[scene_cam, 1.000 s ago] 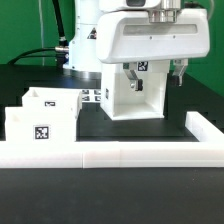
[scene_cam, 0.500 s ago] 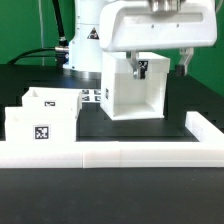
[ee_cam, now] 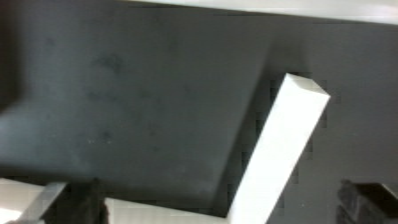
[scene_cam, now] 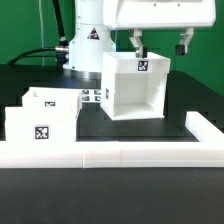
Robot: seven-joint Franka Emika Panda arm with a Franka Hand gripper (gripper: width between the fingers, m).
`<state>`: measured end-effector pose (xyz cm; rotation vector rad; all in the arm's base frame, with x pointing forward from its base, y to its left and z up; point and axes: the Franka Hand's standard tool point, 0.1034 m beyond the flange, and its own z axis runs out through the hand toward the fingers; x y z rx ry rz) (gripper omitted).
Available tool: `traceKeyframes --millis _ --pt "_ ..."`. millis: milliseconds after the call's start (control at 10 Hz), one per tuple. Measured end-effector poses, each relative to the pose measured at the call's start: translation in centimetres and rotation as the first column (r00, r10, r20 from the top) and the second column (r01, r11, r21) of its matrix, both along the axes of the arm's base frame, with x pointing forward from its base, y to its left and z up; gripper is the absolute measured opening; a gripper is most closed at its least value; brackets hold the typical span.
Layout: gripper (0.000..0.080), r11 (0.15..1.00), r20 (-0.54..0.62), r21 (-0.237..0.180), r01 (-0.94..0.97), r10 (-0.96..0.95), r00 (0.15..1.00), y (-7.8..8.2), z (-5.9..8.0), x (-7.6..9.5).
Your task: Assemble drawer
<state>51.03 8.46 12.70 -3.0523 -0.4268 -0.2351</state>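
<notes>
A long low white rail [scene_cam: 120, 152] runs across the front of the black table [scene_cam: 120, 195] and turns back at the exterior view's right end — a short arm pointing away from the camera. Farther back a strip of the marker board [scene_cam: 92, 96] lies flat, its square tags showing. Behind everything stands a green backdrop [scene_cam: 25, 25] — a black cable [scene_cam: 40, 52] curves in front of it.

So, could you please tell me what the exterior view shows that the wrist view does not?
Only the exterior view shows the two small boxes and the tag on the housing. Only the wrist view shows one thin wall edge running between the fingers. Both show the housing, the dark table and the open gripper, which holds nothing.
</notes>
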Motion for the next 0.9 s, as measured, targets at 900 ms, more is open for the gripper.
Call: traceKeyframes --millis 900 --pt "0.065 0.999 -0.073 -0.023 0.04 -0.041 0.996 0.6 0.7 -6.9"
